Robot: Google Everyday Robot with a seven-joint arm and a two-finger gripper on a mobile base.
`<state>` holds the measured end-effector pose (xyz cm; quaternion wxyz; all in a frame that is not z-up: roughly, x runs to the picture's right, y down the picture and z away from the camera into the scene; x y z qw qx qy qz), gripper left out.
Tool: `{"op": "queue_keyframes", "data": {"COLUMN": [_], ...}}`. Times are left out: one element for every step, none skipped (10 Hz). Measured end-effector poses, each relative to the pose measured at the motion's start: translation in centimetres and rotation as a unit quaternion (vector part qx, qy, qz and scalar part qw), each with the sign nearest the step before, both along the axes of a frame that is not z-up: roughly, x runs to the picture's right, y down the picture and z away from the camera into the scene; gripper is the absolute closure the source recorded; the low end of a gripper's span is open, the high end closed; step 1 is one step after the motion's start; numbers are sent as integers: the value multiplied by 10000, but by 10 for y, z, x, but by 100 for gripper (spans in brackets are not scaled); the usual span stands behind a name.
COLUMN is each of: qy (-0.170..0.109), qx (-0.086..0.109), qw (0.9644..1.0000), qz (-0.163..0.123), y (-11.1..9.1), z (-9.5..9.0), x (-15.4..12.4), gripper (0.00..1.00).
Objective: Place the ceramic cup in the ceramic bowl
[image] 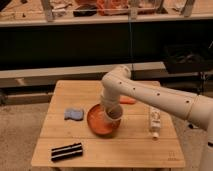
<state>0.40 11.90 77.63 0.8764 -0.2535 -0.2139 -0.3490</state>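
The ceramic bowl, wide, shallow and glossy orange-red, sits near the middle of the wooden table. My cream arm reaches in from the right and bends down over the bowl. My gripper hangs over the bowl's right half and is shut on the ceramic cup. The cup is small and cream-white with a brownish inside, and it is tilted just above the bowl's inner right side. The wrist leaves the top of the cup in view.
A blue-grey cloth lies left of the bowl. A black striped block lies at the front left. A white labelled bottle lies to the right. A small flat orange object sits behind the arm. A shelf rail runs behind the table.
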Motion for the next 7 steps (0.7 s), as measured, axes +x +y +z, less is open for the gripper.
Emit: {"op": "queue_keyframes", "data": {"qy": [-40, -65, -89, -99, -131, -157, -174], "qx": [7, 11, 15, 15, 18, 27, 26], "qw": [10000, 10000, 10000, 9999, 9999, 9999, 9998], "qz": [-12, -21, -26, -31, -39, -46, -50], "y": [0, 0, 0, 0, 0, -1, 0], "z": [0, 0, 1, 1, 1, 1, 1], "x": [-1, -2, -1, -1, -1, -2, -2], "gripper": [95, 95, 95, 95, 95, 95, 95]}}
